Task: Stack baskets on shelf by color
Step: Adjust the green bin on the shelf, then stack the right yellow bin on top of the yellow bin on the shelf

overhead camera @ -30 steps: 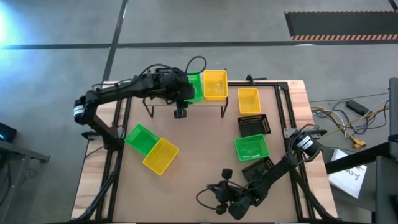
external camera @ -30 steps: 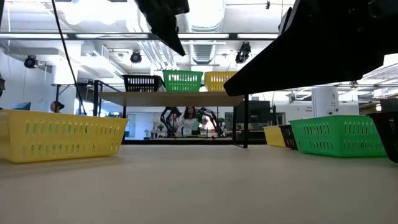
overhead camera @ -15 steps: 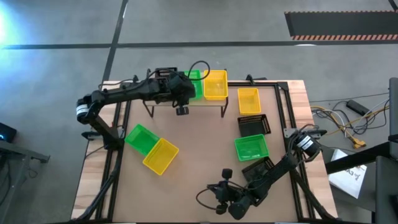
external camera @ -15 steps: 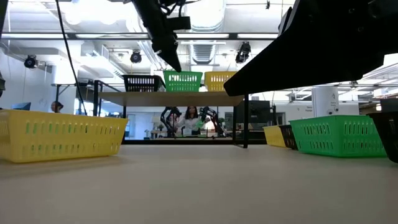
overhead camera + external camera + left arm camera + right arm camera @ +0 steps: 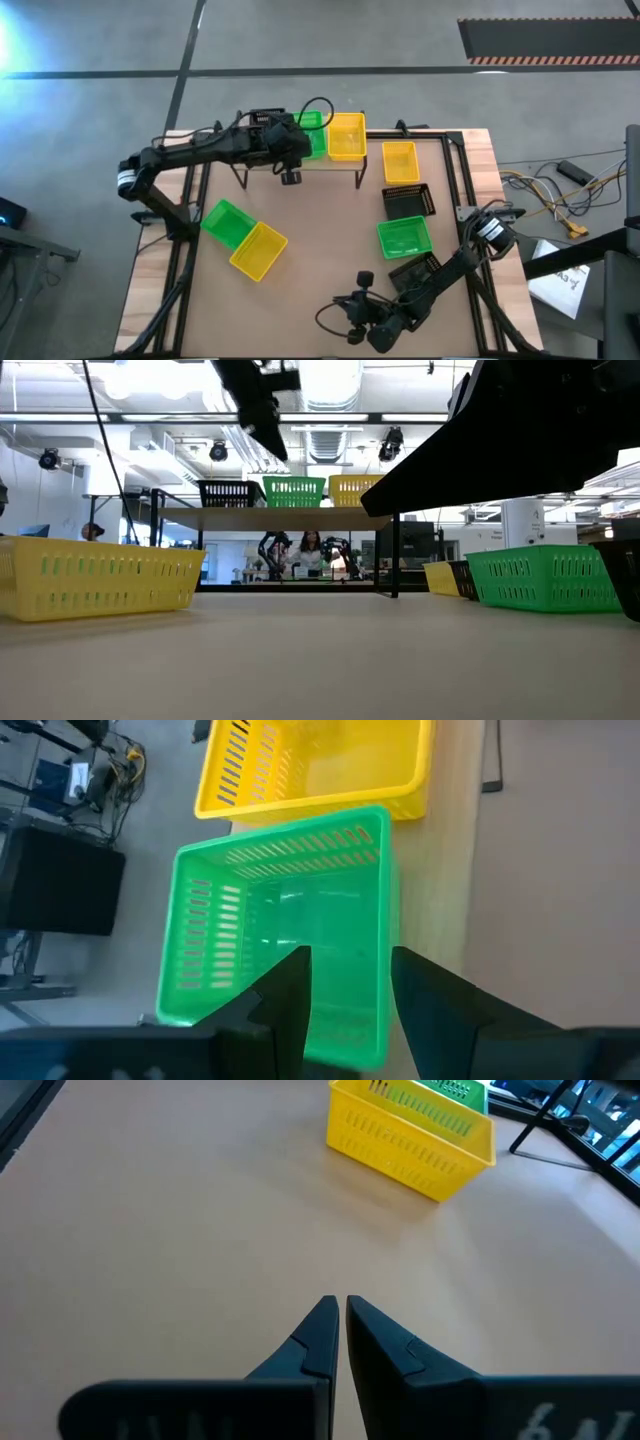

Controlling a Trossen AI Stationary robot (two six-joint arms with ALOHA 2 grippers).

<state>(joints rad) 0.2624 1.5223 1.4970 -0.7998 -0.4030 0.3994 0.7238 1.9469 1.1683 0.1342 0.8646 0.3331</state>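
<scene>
Three baskets stand side by side on the light-wood shelf (image 5: 280, 517): black (image 5: 228, 493), green (image 5: 293, 491) and yellow (image 5: 352, 490). My left gripper (image 5: 289, 172) (image 5: 350, 970) hangs open above the shelf. In its wrist view one finger stands over the inside of the green basket (image 5: 285, 940) and the other outside its long wall, touching nothing. In the low view the fingers (image 5: 262, 420) are well above the baskets. My right gripper (image 5: 362, 322) (image 5: 343, 1308) is shut, waiting low over the table's near edge.
A green basket (image 5: 228, 222) and a yellow one (image 5: 258, 250) lie together at the table's left. On the right stand a yellow basket (image 5: 400, 162), a black one (image 5: 408, 202), a green one (image 5: 404, 238) and another black one (image 5: 415, 268) beside the right arm. The table's middle is bare.
My left gripper has drifted slightly toward the table's far side above the shelf, staying open. The three baskets on the shelf have kept their places.
</scene>
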